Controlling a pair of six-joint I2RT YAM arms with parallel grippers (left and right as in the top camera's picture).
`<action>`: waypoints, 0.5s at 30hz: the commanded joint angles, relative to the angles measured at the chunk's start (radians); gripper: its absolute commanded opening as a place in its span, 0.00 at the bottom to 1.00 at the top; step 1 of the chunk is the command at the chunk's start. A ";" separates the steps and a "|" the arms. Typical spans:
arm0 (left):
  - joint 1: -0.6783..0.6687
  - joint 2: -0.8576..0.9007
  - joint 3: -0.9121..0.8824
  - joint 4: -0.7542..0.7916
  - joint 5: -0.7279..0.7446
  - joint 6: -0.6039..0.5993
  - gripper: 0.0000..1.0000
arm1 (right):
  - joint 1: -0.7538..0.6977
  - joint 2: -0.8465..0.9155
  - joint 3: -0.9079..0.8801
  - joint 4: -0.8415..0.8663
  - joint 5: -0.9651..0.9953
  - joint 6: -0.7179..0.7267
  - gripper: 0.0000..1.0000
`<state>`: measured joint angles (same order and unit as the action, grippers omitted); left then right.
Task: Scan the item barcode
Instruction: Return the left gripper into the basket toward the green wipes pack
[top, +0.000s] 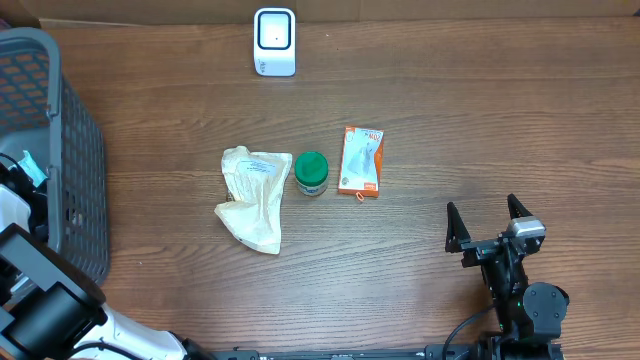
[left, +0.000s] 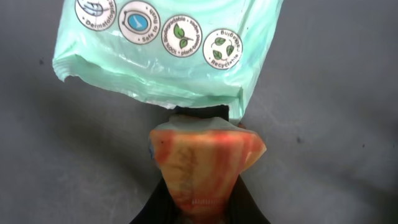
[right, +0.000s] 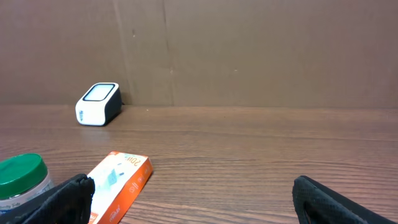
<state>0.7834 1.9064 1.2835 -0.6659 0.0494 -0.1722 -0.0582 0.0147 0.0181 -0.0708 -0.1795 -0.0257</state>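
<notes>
Left end effector (left: 200, 210) clenched on the narrow end of an orange-red packet (left: 205, 158), down inside the gray basket (top: 72, 150). Lengthwise straight out from the fingers, wide end pointing away from them. Wide end right up against the lower edge of a pale green pouch (left: 168, 62), also in the basket; cannot tell whether tucked under it.

Round badges on the pouch reading "Safe to", "plant-based" and "Recyclable"; a fourth, "Dermatolog", cut off at the frame edge. Print on the packet too blurred to read.

Right of the basket on the wooden worktop (top: 470, 110): a crumpled cream paper bag (top: 252, 197), then a green-lidded jar (top: 311, 173) just beside it, then an orange box (top: 361, 161). Farther back from the basket, a white scanner (top: 274, 42). Farthest from the basket, the right end effector (top: 485, 225), spread wide and holding nothing.
</notes>
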 joint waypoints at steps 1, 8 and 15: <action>0.002 0.020 0.048 -0.072 0.058 0.012 0.04 | -0.004 -0.011 -0.010 0.005 -0.005 0.003 1.00; -0.001 -0.140 0.352 -0.232 0.249 0.007 0.04 | -0.004 -0.011 -0.010 0.006 -0.005 0.003 1.00; -0.079 -0.391 0.505 -0.300 0.448 0.008 0.04 | -0.004 -0.011 -0.010 0.005 -0.005 0.003 1.00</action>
<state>0.7574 1.6455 1.7538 -0.9348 0.3584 -0.1726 -0.0582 0.0147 0.0181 -0.0704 -0.1799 -0.0257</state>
